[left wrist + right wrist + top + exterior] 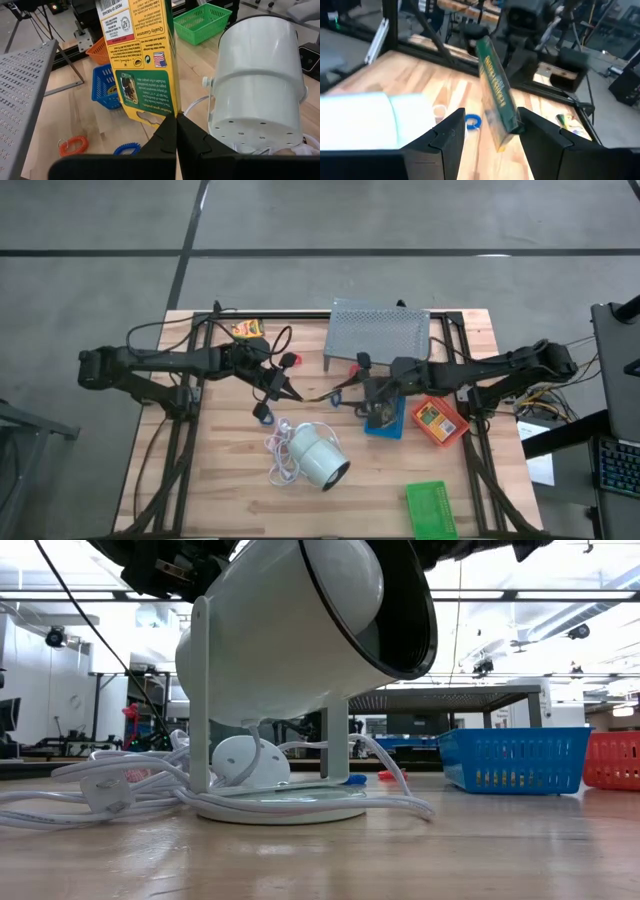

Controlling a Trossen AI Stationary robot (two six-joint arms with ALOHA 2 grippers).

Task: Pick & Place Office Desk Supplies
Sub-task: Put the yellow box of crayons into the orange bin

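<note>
Over the counter's middle, left tool (pixel 175 131) clenched on a yellow box (pixel 142 60); right tool (pixel 487 131), released, flanks it. Handover step; next, right closes.

Both arms are dark, near-black, built of slim tubular links joined by bulkier rounded joints, with black cables looping loosely alongside them. The left hand (pixel 172 131) ends in two flat, matte black fingers tapering to narrow tips. The right hand (pixel 490 131) has broad, angular black fingers (pixel 447 134) with lighter, worn-looking edges.
</note>
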